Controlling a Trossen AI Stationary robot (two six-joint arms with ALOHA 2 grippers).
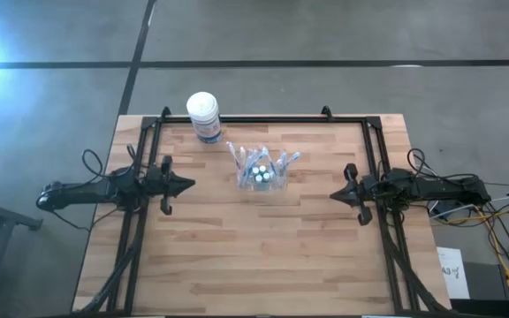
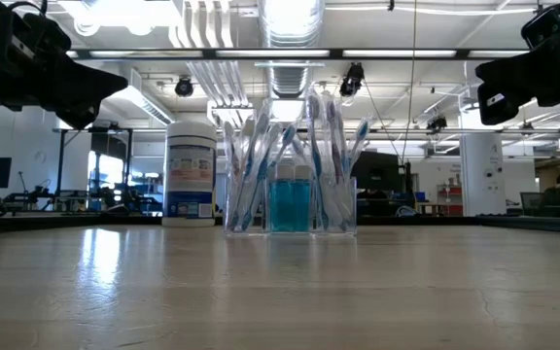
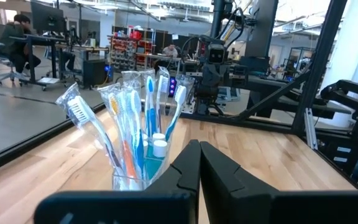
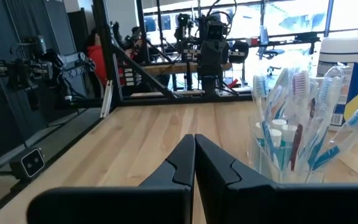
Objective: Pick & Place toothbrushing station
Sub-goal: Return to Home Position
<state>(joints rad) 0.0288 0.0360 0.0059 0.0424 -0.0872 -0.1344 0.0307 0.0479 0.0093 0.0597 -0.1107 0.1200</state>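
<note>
Plainly, the clear plastic cup point(image 2: 348, 222) stood upright between our two grippers, well apart from both, about midway from tip to tip. It held a fan of wrapped toothbrushes point(image 3: 149, 99) and small white-capped tubes point(image 1: 261, 170) at its middle. Our left gripper point(image 1: 189, 185) hung above the wooden table point(image 1: 263, 256) with its fingers pressed together on nothing, pointing toward the cup. Our right gripper point(image 1: 334, 193) faced it from the cup's other side, fingers likewise together and bare. Beyond the cup from the right gripper, nearer the left one, stood a white-lidded canister point(image 1: 203, 110) by the table's edge.
</note>
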